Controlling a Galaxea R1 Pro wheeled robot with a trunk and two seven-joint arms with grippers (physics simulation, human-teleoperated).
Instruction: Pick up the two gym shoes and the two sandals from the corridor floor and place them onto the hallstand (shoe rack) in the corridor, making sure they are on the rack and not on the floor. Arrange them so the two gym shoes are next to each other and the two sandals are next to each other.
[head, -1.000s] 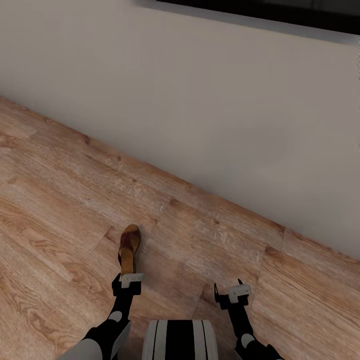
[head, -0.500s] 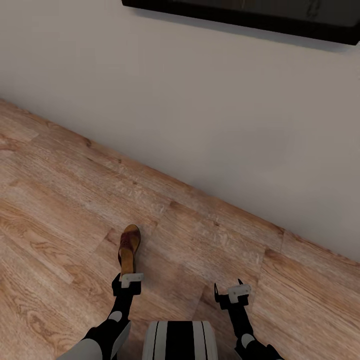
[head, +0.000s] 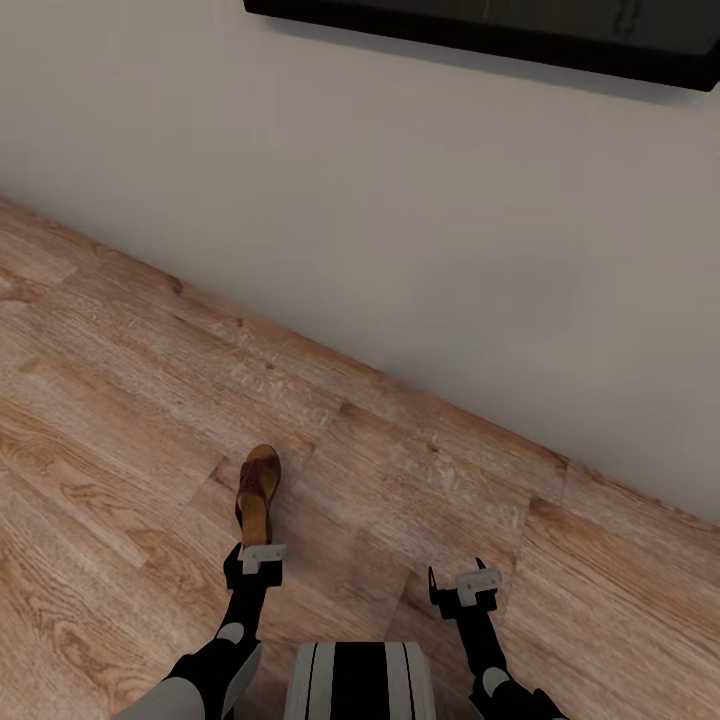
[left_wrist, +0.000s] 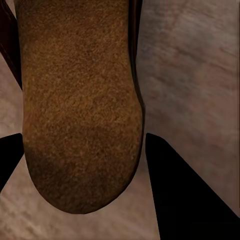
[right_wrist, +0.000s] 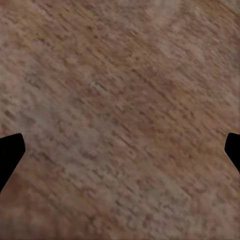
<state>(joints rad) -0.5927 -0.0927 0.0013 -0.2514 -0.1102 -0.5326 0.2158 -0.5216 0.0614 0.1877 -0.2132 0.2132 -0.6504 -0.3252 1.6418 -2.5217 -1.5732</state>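
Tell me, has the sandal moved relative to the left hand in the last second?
No. The sandal keeps its place just ahead of the left hand, heel between the fingers; only the wall's dark panel shifted as the camera tilted.

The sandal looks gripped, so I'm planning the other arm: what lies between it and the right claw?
Only bare corridor floor lies between the sandal and the right claw, as the head view shows.
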